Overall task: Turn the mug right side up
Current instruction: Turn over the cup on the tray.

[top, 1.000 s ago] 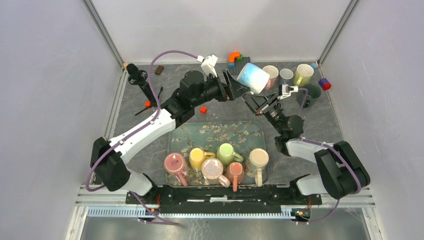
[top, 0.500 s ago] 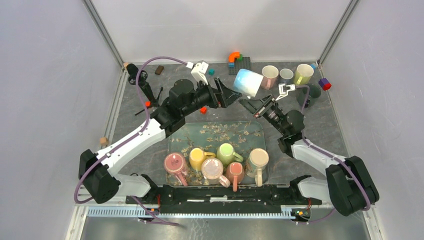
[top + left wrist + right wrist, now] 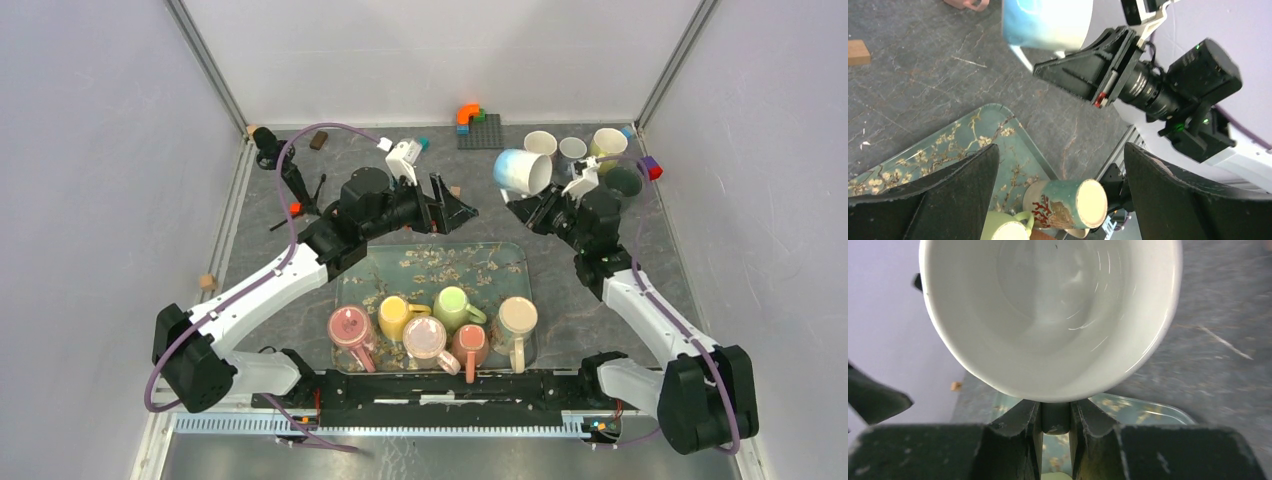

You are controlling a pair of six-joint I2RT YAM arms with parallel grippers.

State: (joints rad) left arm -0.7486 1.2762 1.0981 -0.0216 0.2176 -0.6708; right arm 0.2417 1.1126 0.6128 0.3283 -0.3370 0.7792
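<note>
Right gripper [image 3: 1055, 416] tight on the handle [image 3: 1055, 421] of the tilted blue-white mug [image 3: 1048, 315] — left gripper [image 3: 452, 200], 2 fingers [image 3: 948, 190] wide apart.

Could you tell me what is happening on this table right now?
The right gripper is shut on the handle of a blue-and-white mug, holding it above the table, tipped on its side and not yet upright. The left gripper hangs open and empty nearby, over the far edge of the tray.
</note>
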